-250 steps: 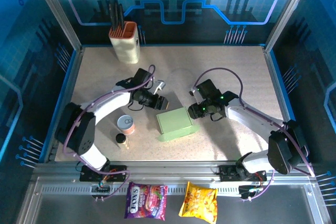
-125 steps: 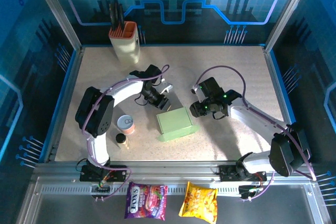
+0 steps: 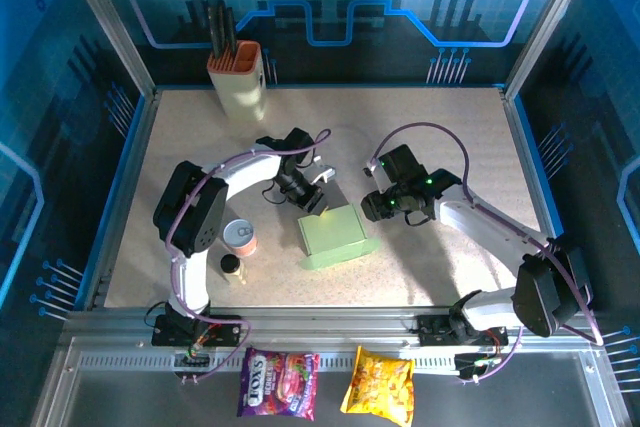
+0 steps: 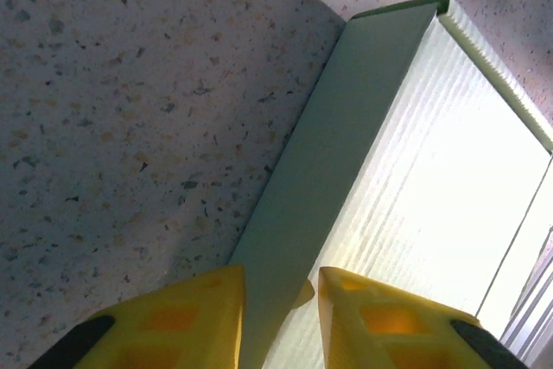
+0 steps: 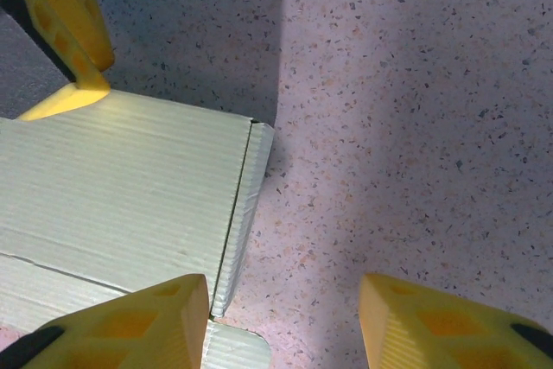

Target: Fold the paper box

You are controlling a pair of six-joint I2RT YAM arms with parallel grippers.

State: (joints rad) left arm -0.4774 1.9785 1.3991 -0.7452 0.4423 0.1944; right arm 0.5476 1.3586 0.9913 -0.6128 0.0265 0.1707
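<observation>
Nearest, in front of the table, lie two snack bags [image 3: 278,383]. On the table are one jar [image 3: 231,266], one can [image 3: 240,237], one box [image 3: 335,235] at mid-table and one holder [image 3: 238,77] farthest. The box is pale green, low and rectangular; only the wrist views show its fine ribbing. The left gripper [image 4: 281,287] has narrow jaws astride the box's edge, pinching or not cannot be told. The right gripper [image 5: 285,326] is open at its corner.

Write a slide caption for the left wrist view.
Left gripper straddles a long edge of the pale green paper box on the speckled table.
</observation>
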